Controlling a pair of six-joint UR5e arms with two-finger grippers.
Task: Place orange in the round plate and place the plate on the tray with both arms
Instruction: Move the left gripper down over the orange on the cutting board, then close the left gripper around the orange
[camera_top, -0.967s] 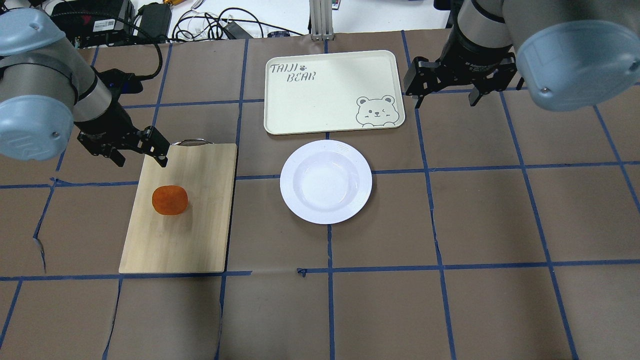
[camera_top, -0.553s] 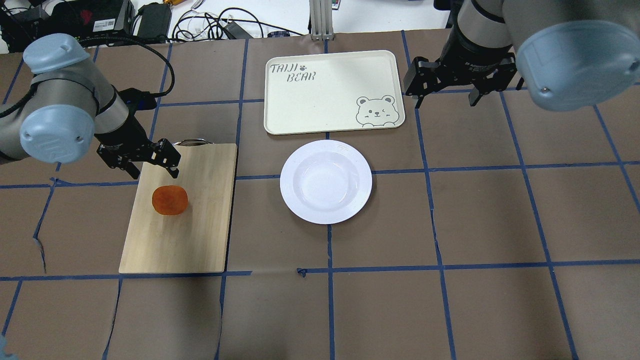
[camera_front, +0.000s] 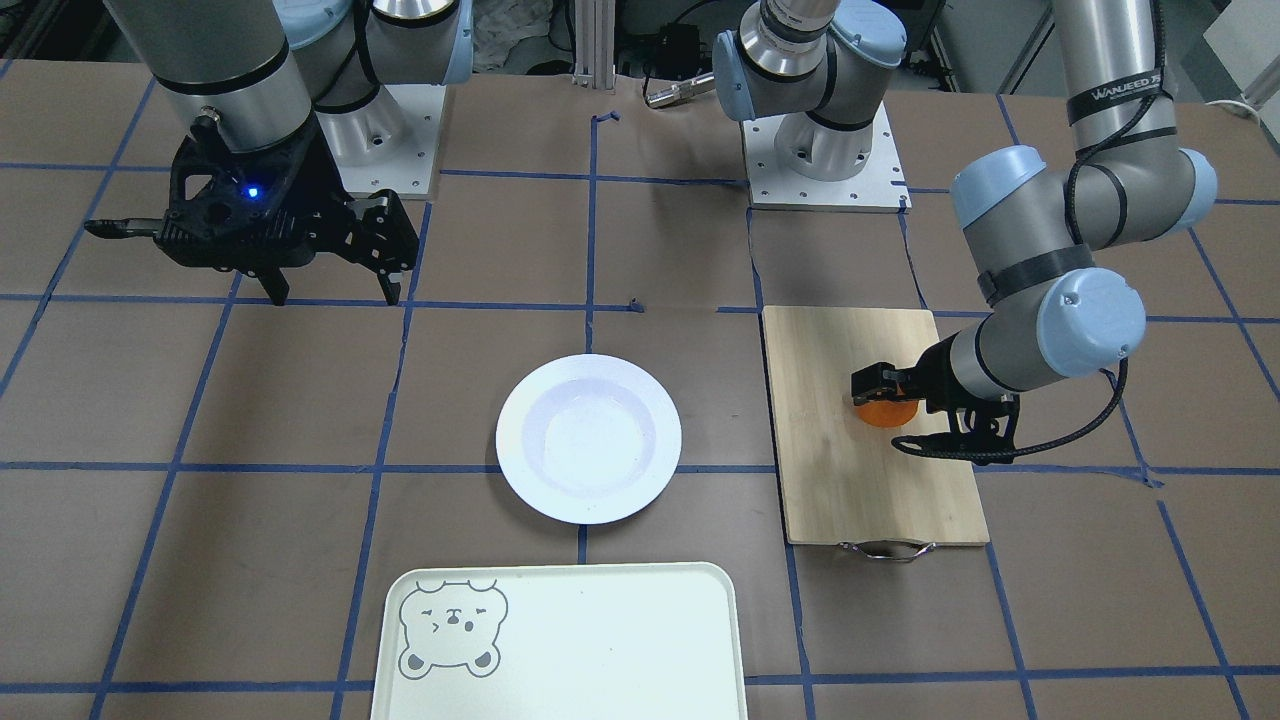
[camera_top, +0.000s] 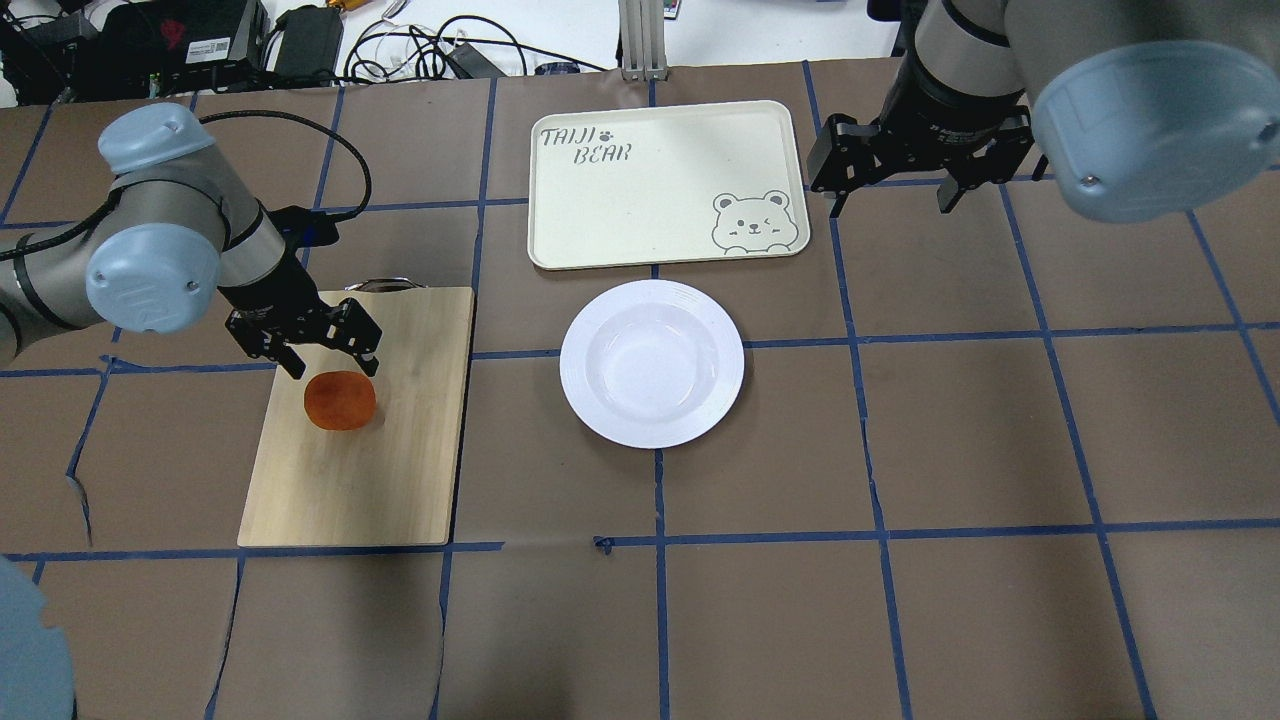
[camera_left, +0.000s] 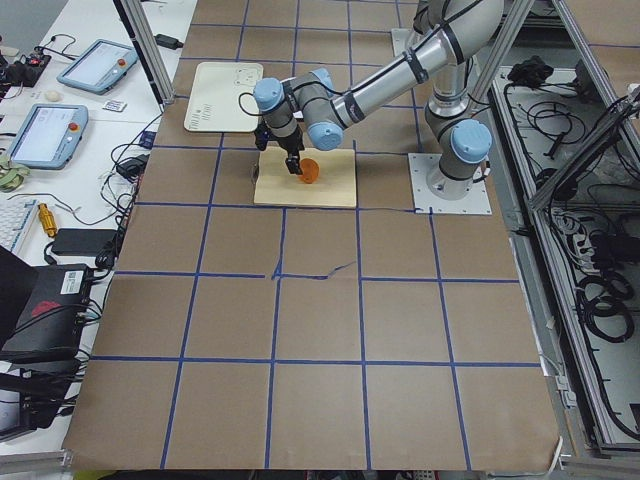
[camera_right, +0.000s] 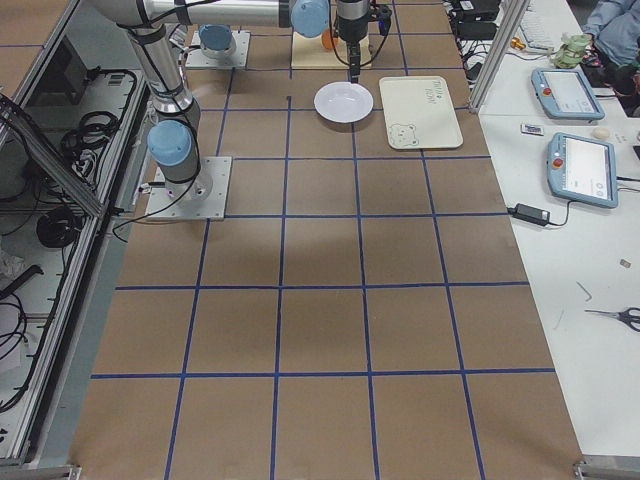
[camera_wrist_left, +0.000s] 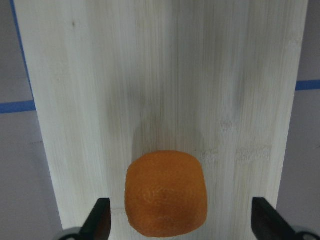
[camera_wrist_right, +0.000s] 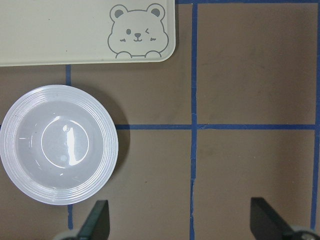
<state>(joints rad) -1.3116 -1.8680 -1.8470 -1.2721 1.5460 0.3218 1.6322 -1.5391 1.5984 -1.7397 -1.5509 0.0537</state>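
The orange (camera_top: 340, 400) (camera_front: 885, 412) lies on a bamboo cutting board (camera_top: 380, 460). My left gripper (camera_top: 333, 368) (camera_front: 900, 415) hangs open just over it. In the left wrist view the orange (camera_wrist_left: 166, 200) sits between the two fingertips, nearer one of them, untouched. The round plate (camera_top: 652, 300) (camera_front: 588, 372) (camera_wrist_right: 58, 97) stands empty on the mat at centre. The tray (camera_top: 665, 185) (camera_front: 600, 640) (camera_wrist_right: 75, 30) lies empty beyond the plate. My right gripper (camera_top: 888, 200) (camera_front: 335, 290) hovers open beside the tray's bear corner, holding nothing.
The cutting board (camera_front: 870, 490) (camera_wrist_left: 165, 75) has a metal handle (camera_top: 378, 285) at its far end. Brown paper with blue tape lines covers the table. Cables and boxes (camera_top: 200, 40) crowd the far edge behind the left arm.
My left gripper has moved from the board's far left corner down and in over the orange, still open. The right arm, plate, tray and orange have not moved.
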